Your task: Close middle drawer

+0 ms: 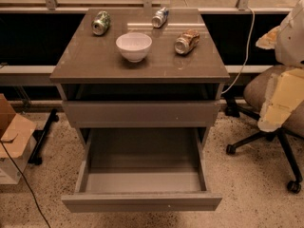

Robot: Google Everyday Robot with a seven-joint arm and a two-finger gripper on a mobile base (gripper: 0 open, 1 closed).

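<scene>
The middle drawer [142, 202] is pulled far out of the grey-brown cabinet [95, 65] toward me. Its deep grey box is empty and its low front panel lies near the bottom of the view. Above it, another drawer front [141, 113] stands slightly out, with a dark gap under the cabinet top. My gripper [276, 109] shows as a cream and white shape at the right edge. It is higher than the cabinet top and well to the right of the cabinet, touching neither drawer.
On the cabinet top stand a white bowl [134, 46] and three lying cans: green [100, 23], silver-blue [160, 17] and brown [186, 42]. An office chair [266, 141] is on the right behind my arm. A cardboard box [12, 137] and a cable are on the left.
</scene>
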